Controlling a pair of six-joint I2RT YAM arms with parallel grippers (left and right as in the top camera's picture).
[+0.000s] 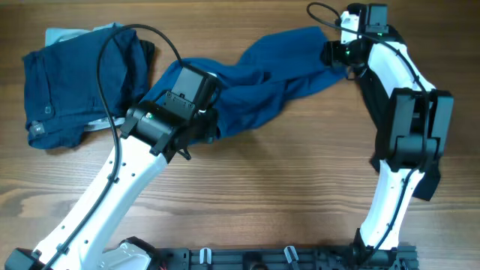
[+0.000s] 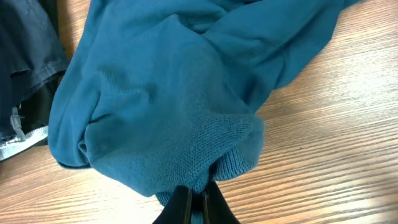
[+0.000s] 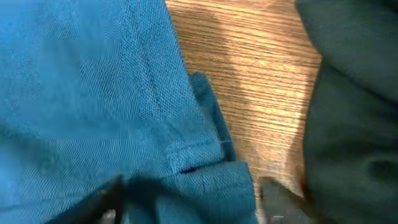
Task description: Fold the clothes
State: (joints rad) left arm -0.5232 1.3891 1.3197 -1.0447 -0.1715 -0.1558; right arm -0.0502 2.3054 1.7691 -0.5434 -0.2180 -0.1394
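The clothes lie on the wooden table. The medium-blue shirt is pulled into a long band between both arms. My left gripper is at its left end, and in the left wrist view it is shut on the ribbed hem of the shirt. At the shirt's right end is my right gripper. Its jaws stand apart, blurred, and a seamed edge of the shirt lies loosely between them. A dark navy buttoned piece lies crumpled at the far left.
A pale cloth peeks out from behind the navy piece, with a grey strip at its lower edge. A dark blurred shape fills the right side of the right wrist view. A black rail runs along the front edge.
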